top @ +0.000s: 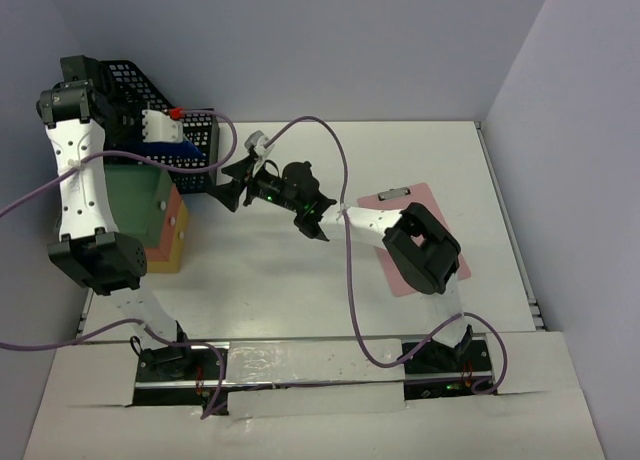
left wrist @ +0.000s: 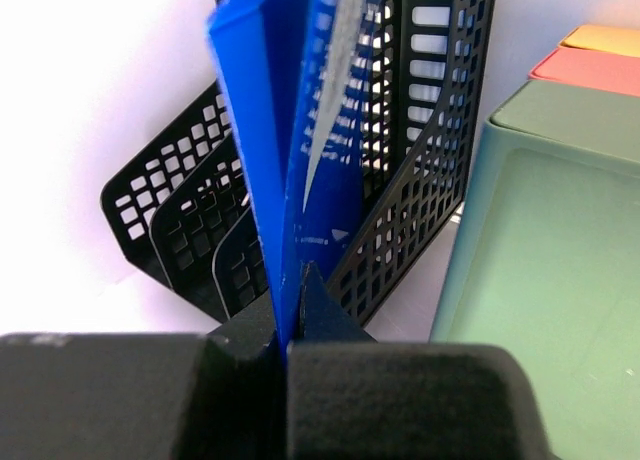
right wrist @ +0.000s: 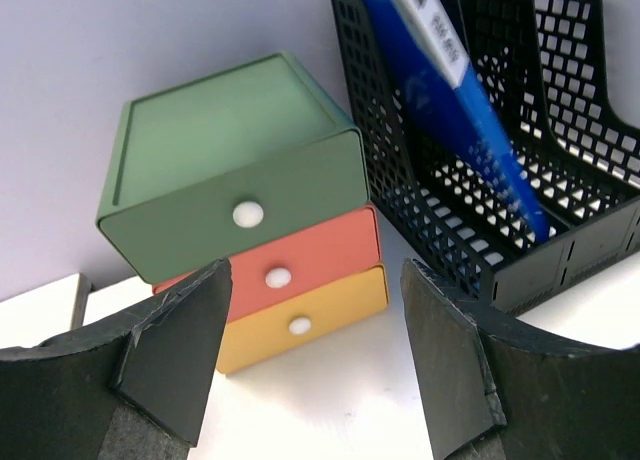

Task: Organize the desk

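Note:
The white desk [top: 280, 280] holds a black mesh file rack [top: 165, 100] at its far left. A blue folder [left wrist: 290, 130] stands tilted in the rack, and my left gripper [left wrist: 287, 315] is shut on the folder's near edge just above the rack. The same blue folder [right wrist: 470, 130] leans in a slot of the rack [right wrist: 560, 180] in the right wrist view. My right gripper [top: 235, 185] hovers open over the middle of the desk with nothing between its fingers [right wrist: 170, 350], facing the drawer unit and the rack.
A small drawer unit [top: 160, 220] stands beside the rack, with a green drawer [right wrist: 240, 170] above a red one [right wrist: 320, 255] and a yellow one [right wrist: 330, 315]. A pink clipboard [top: 420, 205] lies on the right, partly under my right arm. Lavender walls close the back and sides.

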Motion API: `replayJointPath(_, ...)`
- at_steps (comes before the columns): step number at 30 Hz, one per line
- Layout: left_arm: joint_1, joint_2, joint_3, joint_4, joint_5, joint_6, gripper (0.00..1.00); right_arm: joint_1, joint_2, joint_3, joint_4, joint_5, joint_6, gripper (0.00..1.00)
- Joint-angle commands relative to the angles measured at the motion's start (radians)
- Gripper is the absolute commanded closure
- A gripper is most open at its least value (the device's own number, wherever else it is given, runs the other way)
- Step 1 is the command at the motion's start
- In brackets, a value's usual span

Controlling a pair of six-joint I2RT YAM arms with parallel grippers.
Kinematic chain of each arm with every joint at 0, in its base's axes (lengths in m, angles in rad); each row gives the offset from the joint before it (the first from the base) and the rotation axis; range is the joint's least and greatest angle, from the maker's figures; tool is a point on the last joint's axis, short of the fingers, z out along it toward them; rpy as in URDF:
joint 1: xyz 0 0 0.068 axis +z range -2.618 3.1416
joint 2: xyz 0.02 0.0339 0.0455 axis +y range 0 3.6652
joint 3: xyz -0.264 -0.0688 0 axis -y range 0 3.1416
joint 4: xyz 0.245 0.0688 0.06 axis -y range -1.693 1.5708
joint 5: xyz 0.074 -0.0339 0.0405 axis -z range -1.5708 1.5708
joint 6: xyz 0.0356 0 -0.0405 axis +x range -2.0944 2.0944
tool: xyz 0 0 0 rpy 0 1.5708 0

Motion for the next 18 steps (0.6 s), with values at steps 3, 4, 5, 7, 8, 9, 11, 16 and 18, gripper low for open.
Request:
replayJointPath(3,0.016,0.062,0.028,-0.024,0.004,0.027,1.00,-0.015,0.008,0.017,-0.013,-0.007,-0.064,0.25)
replayJointPath(4,0.017,0.075,0.032,-0.023,0.001,0.030,1.00,-0.017,0.011,0.019,-0.013,-0.006,-0.063,0.25)
replayJointPath(5,0.020,0.085,0.037,-0.022,-0.002,0.031,0.99,-0.019,0.016,0.020,-0.013,-0.007,-0.063,0.25)
replayJointPath(7,0.019,0.106,0.047,-0.022,-0.006,0.044,0.96,-0.020,0.024,0.020,-0.010,-0.007,-0.068,0.25)
replayJointPath(8,0.022,0.114,0.062,-0.022,-0.003,0.053,0.95,-0.022,0.027,0.016,-0.008,-0.001,-0.071,0.25)
replayJointPath(9,0.023,0.122,0.075,-0.022,0.002,0.053,0.94,-0.020,0.027,0.011,-0.006,0.005,-0.071,0.25)
replayJointPath(11,0.025,0.150,0.119,-0.021,0.009,0.048,0.87,-0.022,0.023,-0.003,0.000,0.019,-0.069,0.25)
replayJointPath(16,0.025,0.137,0.110,0.033,0.004,-0.003,0.47,-0.022,-0.006,-0.059,0.008,0.037,-0.074,0.25)
replayJointPath(18,0.026,0.103,0.075,0.065,0.031,-0.017,0.32,-0.023,-0.020,-0.076,0.008,0.042,-0.073,0.25)
